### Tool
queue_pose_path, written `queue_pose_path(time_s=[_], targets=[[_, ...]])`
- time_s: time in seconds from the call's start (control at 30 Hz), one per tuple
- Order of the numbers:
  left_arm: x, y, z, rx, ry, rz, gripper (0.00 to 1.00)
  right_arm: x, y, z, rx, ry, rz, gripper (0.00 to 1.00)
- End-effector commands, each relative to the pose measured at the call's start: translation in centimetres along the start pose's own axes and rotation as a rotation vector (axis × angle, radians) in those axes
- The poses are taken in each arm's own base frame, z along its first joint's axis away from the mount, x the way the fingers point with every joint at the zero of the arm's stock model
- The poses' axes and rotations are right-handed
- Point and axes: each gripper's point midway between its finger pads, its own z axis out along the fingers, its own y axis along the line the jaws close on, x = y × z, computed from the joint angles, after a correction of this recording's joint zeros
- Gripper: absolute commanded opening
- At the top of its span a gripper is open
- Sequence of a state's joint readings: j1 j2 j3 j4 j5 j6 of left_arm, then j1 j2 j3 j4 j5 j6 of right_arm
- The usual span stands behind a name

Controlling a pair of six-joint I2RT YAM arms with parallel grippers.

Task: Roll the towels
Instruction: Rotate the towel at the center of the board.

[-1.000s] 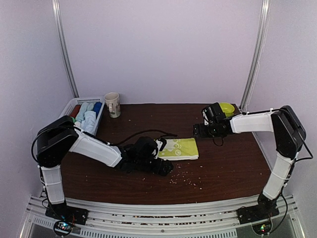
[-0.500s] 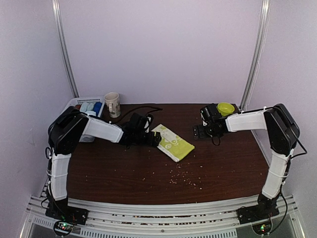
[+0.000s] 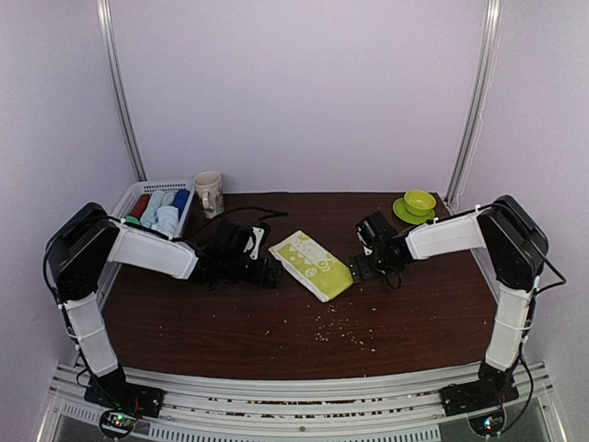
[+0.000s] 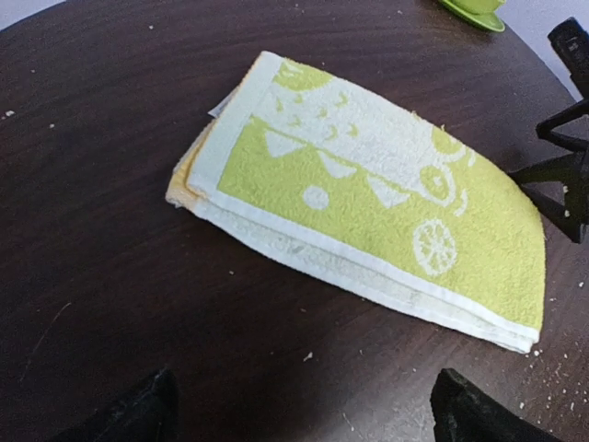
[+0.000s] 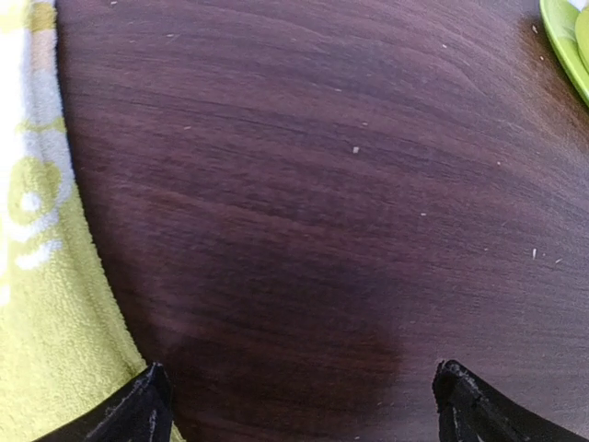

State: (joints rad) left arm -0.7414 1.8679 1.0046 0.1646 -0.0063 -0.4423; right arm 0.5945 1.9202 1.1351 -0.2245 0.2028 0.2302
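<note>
The yellow-green towel (image 3: 311,264) with white print lies folded and flat, set diagonally mid-table. In the left wrist view the towel (image 4: 368,203) is just ahead of my left gripper (image 4: 304,410), which is open over bare wood with nothing between its fingers. My left gripper (image 3: 267,273) sits low at the towel's left end. My right gripper (image 3: 357,268) is open at the towel's right end. In the right wrist view the towel's edge (image 5: 37,304) lies beside the left finger of my right gripper (image 5: 304,401), with only bare table between the fingers.
A white slatted basket (image 3: 134,193) at the back left holds several rolled cloths (image 3: 167,217). A mug (image 3: 209,193) stands beside it. A green bowl on a saucer (image 3: 419,203) sits at the back right. Crumbs (image 3: 342,333) dot the wood nearer the front.
The towel was swung from lying crosswise to lying diagonally. My left gripper has since drawn back a little from it. My right gripper has come left and nearer, up to the towel's right end.
</note>
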Motion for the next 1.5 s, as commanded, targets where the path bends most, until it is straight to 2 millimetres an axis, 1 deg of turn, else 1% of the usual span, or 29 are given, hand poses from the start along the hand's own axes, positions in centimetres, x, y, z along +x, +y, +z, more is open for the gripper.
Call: queue_pose_path(time_s=[0.0, 0.1, 0.17, 0.23, 0.27, 0.3, 0.33, 0.37, 0.43, 0.53, 0.6, 0.73, 0.83, 0.9, 0.97, 1.07, 1.13, 1.27, 1.37, 1.47], targets=[[-3.4, -0.3, -3.6, -0.004, -0.136, 0.035, 0.98, 2.7, 1.3, -1.1, -0.013, 0.046, -0.07, 1.0], [-3.6, -0.6, -5.3, -0.008, -0.163, 0.087, 0.98, 3.7, 3.7, -2.7, -0.086, 0.033, -0.095, 1.0], [-3.4, -1.7, -6.2, 0.028, -0.185, 0.17, 0.98, 4.5, 5.7, -3.7, -0.149, 0.027, -0.112, 1.0], [-2.7, -2.6, -6.6, 0.05, -0.193, 0.273, 0.98, 5.3, 7.7, -4.7, -0.211, 0.022, -0.124, 1.0], [-2.0, -3.0, -6.6, 0.055, -0.188, 0.344, 0.98, 5.7, 8.5, -5.1, -0.237, 0.021, -0.133, 1.0], [-1.4, -3.5, -6.7, 0.056, -0.184, 0.394, 0.98, 5.7, 8.9, -5.5, -0.248, 0.015, -0.133, 1.0], [-0.9, -3.9, -6.7, 0.058, -0.184, 0.444, 0.98, 5.7, 8.8, -5.8, -0.239, 0.009, -0.132, 1.0], [-0.3, -4.4, -6.7, 0.065, -0.181, 0.495, 0.98, 5.4, 8.3, -6.0, -0.218, -0.005, -0.127, 1.0], [1.1, -5.1, -6.6, 0.062, -0.169, 0.598, 0.98, 4.4, 6.6, -6.7, -0.139, -0.05, -0.12, 1.0], [2.9, -5.2, -6.3, 0.045, -0.138, 0.724, 0.98, 2.7, 4.7, -8.3, -0.068, -0.119, -0.137, 1.0], [3.8, -5.2, -6.1, 0.049, -0.123, 0.782, 0.98, 1.9, 3.7, -9.3, -0.043, -0.162, -0.147, 1.0], [4.4, -5.1, -5.7, 0.054, -0.104, 0.883, 0.97, 1.1, 2.1, -11.0, -0.017, -0.241, -0.161, 1.0], [5.6, -6.3, -5.4, 0.095, -0.101, 1.051, 0.94, 0.9, 1.2, -11.7, -0.032, -0.266, -0.159, 1.0], [6.3, -6.8, -5.0, 0.11, -0.089, 1.121, 0.94, 0.7, 0.7, -12.1, -0.037, -0.276, -0.152, 1.0], [6.9, -7.2, -4.7, 0.129, -0.066, 1.169, 0.91, 0.5, 0.5, -12.5, -0.04, -0.286, -0.144, 1.0], [7.3, -7.8, -4.2, 0.128, -0.055, 1.229, 0.89, 0.2, 0.3, -12.9, -0.043, -0.304, -0.124, 1.0], [7.8, -8.0, -3.5, 0.108, -0.038, 1.263, 0.84, 0.0, 0.1, -13.2, -0.044, -0.316, -0.108, 1.0], [8.7, -7.3, -1.4, 0.02, 0.032, 1.308, 0.74, 0.0, -0.1, -13.6, -0.045, -0.33, -0.096, 1.0], [9.6, -6.9, 0.0, -0.004, 0.073, 1.32, 0.7, 0.2, -0.4, -13.8, -0.043, -0.333, -0.09, 1.0], [10.4, -6.6, 0.8, -0.004, 0.116, 1.32, 0.65, 0.1, -0.6, -14.2, -0.045, -0.347, -0.079, 1.0]])
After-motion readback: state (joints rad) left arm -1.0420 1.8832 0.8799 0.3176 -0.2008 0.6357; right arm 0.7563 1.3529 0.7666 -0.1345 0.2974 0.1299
